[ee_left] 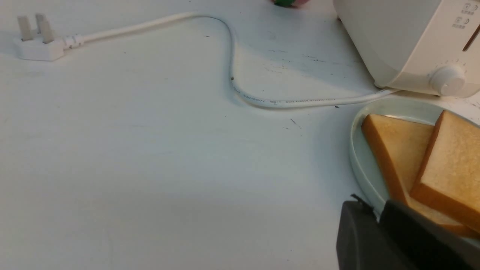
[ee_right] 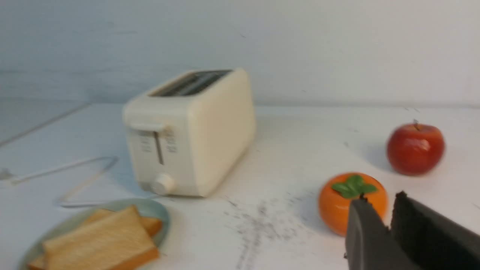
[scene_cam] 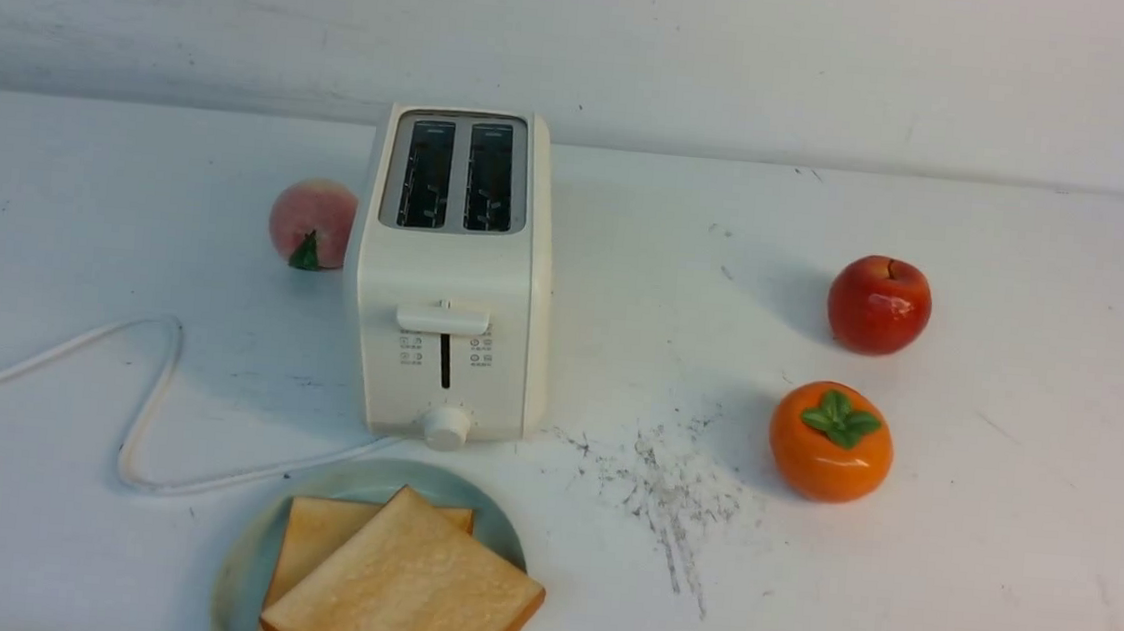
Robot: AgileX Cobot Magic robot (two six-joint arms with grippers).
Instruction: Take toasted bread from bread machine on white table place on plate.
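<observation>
Both 2 thick golden-tan toast slices point(scene_cam: 400, 584) lie overlapped on the round blue-green plate point(scene_cam: 247, 552), near the cream 2-slot toaster point(scene_cam: 453, 277), slots empty. Left fingers point(ee_left: 378, 210) and right fingers point(ee_right: 388, 204) nearly closed, holding nothing. Task looks done; retract clear of the plate.

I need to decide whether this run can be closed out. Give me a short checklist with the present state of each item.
1. Toaster slots empty: ok, both look dark and bare.
2. Both toast slices on the plate: ok, one overlaps the other.
3. Top slice within the rim: not ok, a corner overhangs.
4. Left gripper free of bread: ok, nothing between its fingers.
5. Right gripper free: ok, near the persimmon, not holding it.
6. Plug out of any socket: ok.
</observation>
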